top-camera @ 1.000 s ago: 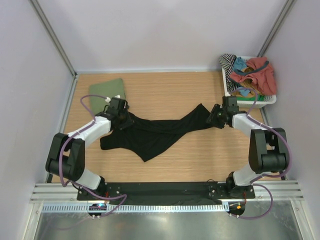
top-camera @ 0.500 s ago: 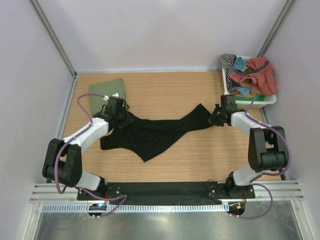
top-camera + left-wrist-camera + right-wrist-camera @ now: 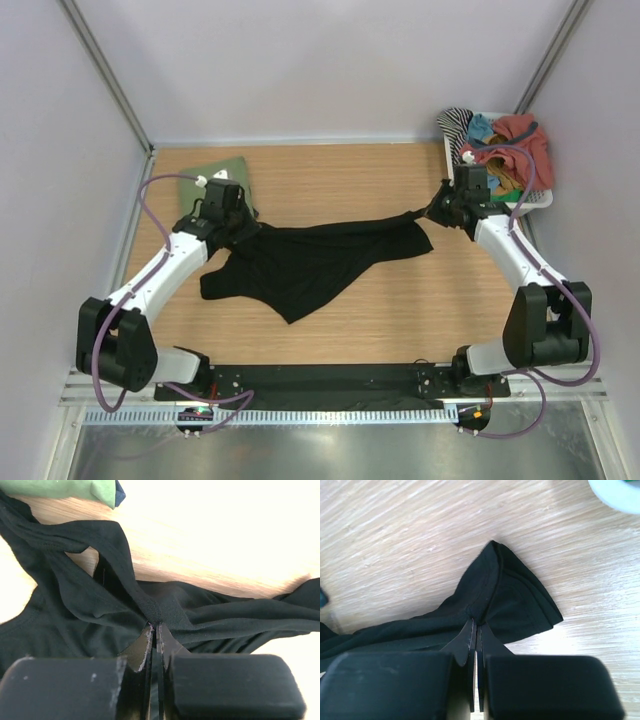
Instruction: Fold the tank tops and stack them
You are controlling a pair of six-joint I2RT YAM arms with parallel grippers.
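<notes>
The black tank top (image 3: 300, 265) lies rumpled across the middle of the wooden table, its upper edge pulled taut between my two grippers. My left gripper (image 3: 242, 228) is shut on a fold near the straps at its left end, and the left wrist view shows the cloth (image 3: 100, 605) pinched at the gripper's (image 3: 156, 626) tips. My right gripper (image 3: 433, 213) is shut on the right corner, where the hem (image 3: 520, 600) bunches at the closed right gripper (image 3: 476, 623). The olive green tank top (image 3: 212, 178) sits folded at the back left, just behind my left wrist.
A white basket (image 3: 530, 203) with red, teal and striped garments stands at the back right, close behind my right gripper. Its rim (image 3: 620, 490) shows in the right wrist view. Walls enclose the table on three sides.
The right gripper has shut on the black top's right corner. Both grippers have risen, drawing the top's upper edge straighter and lifting it.
</notes>
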